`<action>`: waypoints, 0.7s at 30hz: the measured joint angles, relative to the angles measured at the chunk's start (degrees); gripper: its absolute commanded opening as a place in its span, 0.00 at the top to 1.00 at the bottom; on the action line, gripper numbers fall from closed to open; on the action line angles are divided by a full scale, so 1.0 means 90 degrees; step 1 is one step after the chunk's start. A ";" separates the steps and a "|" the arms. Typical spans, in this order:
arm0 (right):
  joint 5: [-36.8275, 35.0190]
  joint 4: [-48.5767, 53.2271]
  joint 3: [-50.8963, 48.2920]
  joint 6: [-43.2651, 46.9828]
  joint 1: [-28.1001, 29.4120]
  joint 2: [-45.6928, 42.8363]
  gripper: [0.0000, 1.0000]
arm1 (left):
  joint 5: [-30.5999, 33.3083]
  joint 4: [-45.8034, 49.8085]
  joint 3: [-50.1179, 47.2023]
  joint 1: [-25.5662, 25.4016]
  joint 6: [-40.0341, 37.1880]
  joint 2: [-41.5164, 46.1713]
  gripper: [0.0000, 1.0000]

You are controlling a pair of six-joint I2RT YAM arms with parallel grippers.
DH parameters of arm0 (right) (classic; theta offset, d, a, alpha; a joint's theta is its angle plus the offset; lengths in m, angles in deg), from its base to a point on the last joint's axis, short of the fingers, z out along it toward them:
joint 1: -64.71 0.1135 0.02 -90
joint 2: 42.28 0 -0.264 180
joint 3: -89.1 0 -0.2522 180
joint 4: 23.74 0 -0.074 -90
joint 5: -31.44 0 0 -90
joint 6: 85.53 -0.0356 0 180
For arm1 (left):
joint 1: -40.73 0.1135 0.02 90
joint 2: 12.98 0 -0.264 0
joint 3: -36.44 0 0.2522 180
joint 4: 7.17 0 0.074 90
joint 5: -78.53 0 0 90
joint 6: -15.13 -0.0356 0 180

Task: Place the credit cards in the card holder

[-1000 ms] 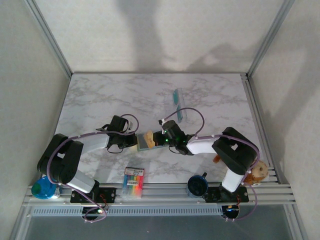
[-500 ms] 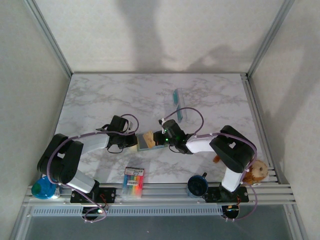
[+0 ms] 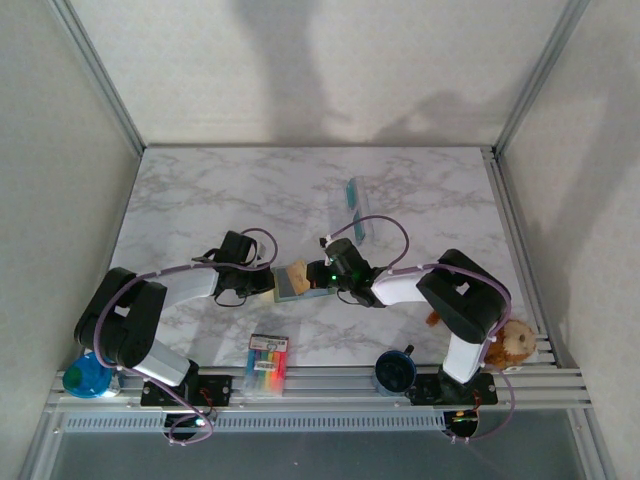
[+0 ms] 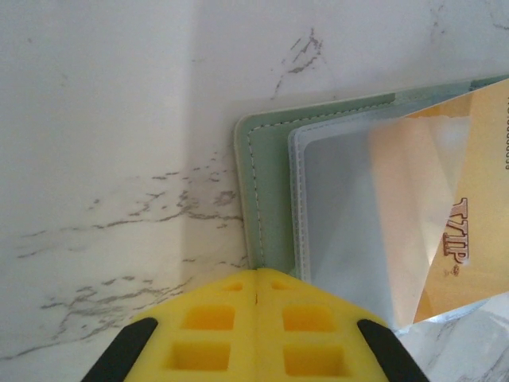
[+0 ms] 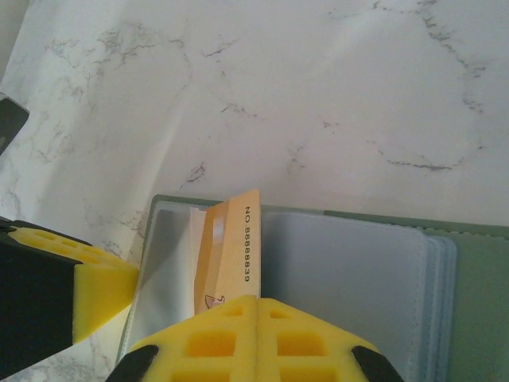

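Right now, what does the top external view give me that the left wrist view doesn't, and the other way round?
Top external adds both arms meeting at the card holder, a teal-blue card farther back, plus the marker pack and blue mug near the bases. Left wrist adds close detail: the holder's stitched green edge and the left fingers closed at its border. Both show the tan-gold card on the open holder.
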 measured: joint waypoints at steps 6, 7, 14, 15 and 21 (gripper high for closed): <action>0.0058 -0.0104 -0.0017 -0.0347 0.0012 0.0024 1.00 | 0.0000 -0.0019 -0.0015 0.0000 0.0027 0.0002 0.95; 0.0058 -0.0104 -0.0017 -0.0413 0.0017 0.0036 1.00 | 0.0000 -0.0027 -0.0019 0.0000 0.0034 0.0002 0.96; 0.0007 -0.0129 -0.0053 -0.0563 0.0153 0.0051 0.99 | -0.0002 -0.0066 -0.0032 0.0000 0.0051 0.0002 0.96; 0.0007 -0.0126 -0.0053 -0.0566 0.0170 0.0051 0.98 | -0.0005 -0.0066 -0.0032 0.0000 0.0051 0.0002 0.96; 0.0005 -0.0092 -0.0053 -0.0692 0.0238 0.0051 0.94 | 0.0000 -0.0095 -0.0063 0.0000 0.0051 0.0027 0.96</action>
